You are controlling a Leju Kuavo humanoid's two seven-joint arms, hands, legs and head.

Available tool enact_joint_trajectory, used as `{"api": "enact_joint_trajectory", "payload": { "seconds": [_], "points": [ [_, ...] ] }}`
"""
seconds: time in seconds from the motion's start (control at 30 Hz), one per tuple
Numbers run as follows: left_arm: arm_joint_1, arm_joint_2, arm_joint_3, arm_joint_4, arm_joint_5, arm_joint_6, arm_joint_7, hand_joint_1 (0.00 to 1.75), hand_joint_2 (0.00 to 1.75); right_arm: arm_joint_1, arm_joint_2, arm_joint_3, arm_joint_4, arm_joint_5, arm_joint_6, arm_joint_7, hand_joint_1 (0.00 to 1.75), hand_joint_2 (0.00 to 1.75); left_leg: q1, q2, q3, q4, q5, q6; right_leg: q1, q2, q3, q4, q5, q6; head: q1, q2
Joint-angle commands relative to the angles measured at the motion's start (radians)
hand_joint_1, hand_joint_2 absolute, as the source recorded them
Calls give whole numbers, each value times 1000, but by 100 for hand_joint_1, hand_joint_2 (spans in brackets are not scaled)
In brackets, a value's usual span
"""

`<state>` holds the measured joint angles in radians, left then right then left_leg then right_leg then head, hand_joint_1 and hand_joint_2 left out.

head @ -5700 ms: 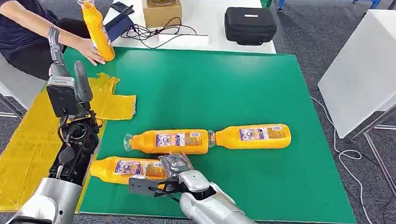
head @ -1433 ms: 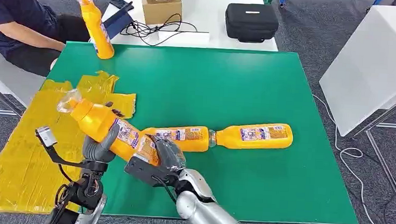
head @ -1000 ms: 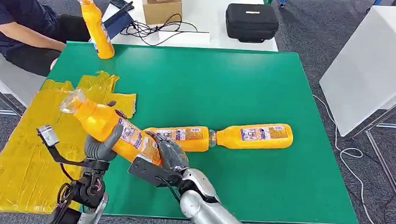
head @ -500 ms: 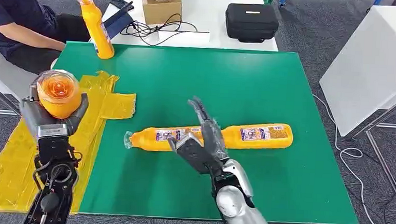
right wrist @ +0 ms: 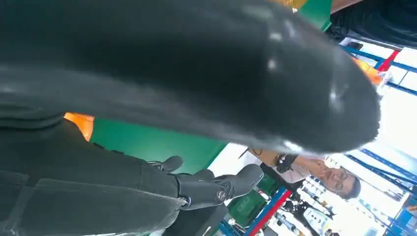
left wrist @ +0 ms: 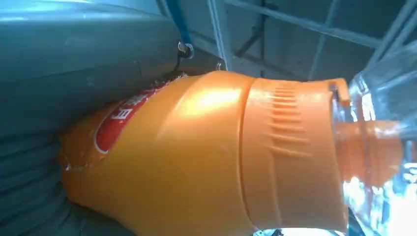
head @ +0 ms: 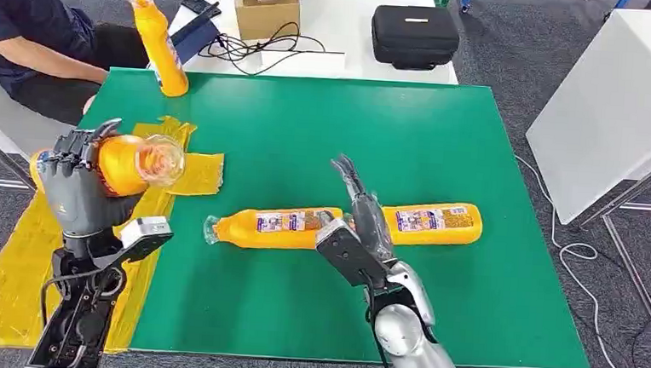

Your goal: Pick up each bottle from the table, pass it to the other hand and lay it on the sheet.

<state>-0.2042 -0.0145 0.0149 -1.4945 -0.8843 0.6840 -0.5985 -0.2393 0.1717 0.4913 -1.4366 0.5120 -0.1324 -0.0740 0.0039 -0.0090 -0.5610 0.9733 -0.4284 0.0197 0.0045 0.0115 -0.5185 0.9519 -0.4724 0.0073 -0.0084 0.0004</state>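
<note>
My left hand [head: 73,187] grips an orange bottle [head: 131,164] with a clear cap, held above the yellow sheet [head: 45,244] at the table's left side. The left wrist view shows that bottle [left wrist: 206,157] close up against the hand. My right hand [head: 361,223] is raised over the green mat with its fingers spread and nothing in it. Two more orange bottles lie end to end on the mat: one [head: 272,227] just left of the right hand, the other [head: 435,222] to its right. A fourth bottle [head: 158,44] stands upright at the mat's far left corner.
A person [head: 24,37] sits at the far left beside the standing bottle. Behind the green mat [head: 325,133], a white table carries a cardboard box [head: 266,14], cables and a black case [head: 412,37]. A white panel [head: 617,108] stands at the right.
The right hand let go of the bottle and lifted away, fingers spread. The left hand took the bottle and has turned it so the cap points toward the mat.
</note>
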Motion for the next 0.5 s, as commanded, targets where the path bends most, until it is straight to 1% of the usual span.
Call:
{"api": "enact_joint_trajectory", "payload": {
  "seconds": [0.03,0.07,0.1,0.17,0.23,0.27,0.33,0.37,0.4,0.43,0.5],
  "points": [
    [-189,56,-77,634,-155,14,76,175,175,-56,-64,7,55,-47,20,-19,0,0,1,-5,6,-2,1,-1,1,-7,9,-4,0,2,0,0],
    [-198,54,-47,682,-172,14,57,175,175,-58,-64,9,67,-52,22,-27,0,0,0,-3,4,-2,1,-1,0,-5,6,-2,0,1,0,0],
    [-220,52,0,782,-188,14,32,175,175,-68,-65,16,96,-58,21,-45,0,0,-1,0,4,-3,1,0,0,-1,5,-2,1,1,0,0],
    [-222,62,77,875,-226,14,4,175,175,-88,-63,28,140,-67,20,-65,0,0,-1,0,5,-3,1,0,0,-1,5,-2,0,1,0,0],
    [-237,70,144,967,-271,14,-18,175,175,-99,-58,36,168,-69,17,-75,0,0,1,5,10,-4,-1,-1,1,3,10,-4,1,1,0,0],
    [-252,77,150,1014,-278,14,-15,175,175,-101,-60,40,169,-69,17,-77,0,0,0,4,6,-3,-1,-1,0,3,6,-2,1,1,0,0],
    [-267,81,151,1068,-289,14,-4,175,175,-100,-63,43,164,-69,18,-77,0,0,1,5,9,-3,-2,-1,1,3,10,-3,0,1,0,0],
    [-297,90,153,1140,-283,14,-10,175,175,-97,-67,46,156,-69,20,-77,0,0,0,2,6,-2,-1,-1,1,1,6,-2,0,1,0,0],
    [-293,84,148,1138,-292,14,8,175,175,-96,-68,46,155,-69,20,-77,0,0,1,2,7,-2,-1,-1,1,0,8,-2,-1,1,0,0],
    [-299,83,139,1157,-294,14,18,175,175,-94,-70,47,151,-69,20,-77,0,0,0,0,4,-1,0,-1,1,-1,4,-1,0,1,0,0],
    [-309,84,126,1190,-298,13,40,175,175,-90,-72,48,148,-69,21,-77,0,0,1,0,6,-1,-2,-1,2,-2,7,-2,-1,2,0,0]
  ]
}}
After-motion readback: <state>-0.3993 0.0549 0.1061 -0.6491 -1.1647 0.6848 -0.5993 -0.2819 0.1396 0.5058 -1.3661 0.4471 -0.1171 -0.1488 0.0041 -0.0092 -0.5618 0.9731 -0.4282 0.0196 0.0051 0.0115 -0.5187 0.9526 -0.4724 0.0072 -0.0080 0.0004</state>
